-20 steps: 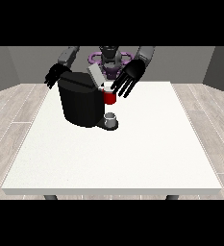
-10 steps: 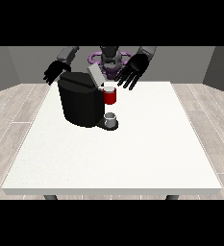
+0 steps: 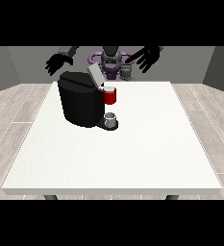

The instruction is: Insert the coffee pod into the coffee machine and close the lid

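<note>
Coffee machine (image 3: 82, 103) sat on the white table (image 3: 132, 149), left of centre & toward the far half. Nearest the camera at its base: a small grey cup (image 3: 111, 118) on the drip stand, touching the machine's front-right foot. Just above that, the red pod holder (image 3: 110, 96) stuck out of the machine's right side w/ a pale disc on top, prob. the coffee pod (image 3: 109, 89), though can't tell for sure it was seated. Lid (image 3: 94, 77) was up, tilted back & to the left, a grey flap above the black body, so not closed.

Further back, beyond the table's far edge, both hands were raised in the air, well apart from the machine, touching nothing. Hand at view's left (image 3: 58, 62) hung above & behind the machine's left top, fingers spread & pointing down. Hand at view's right (image 3: 144, 58) was off to the right of the lid, fingers splayed straight, holding nothing. Robot torso (image 3: 112, 60) sat between them at the very back.
</note>
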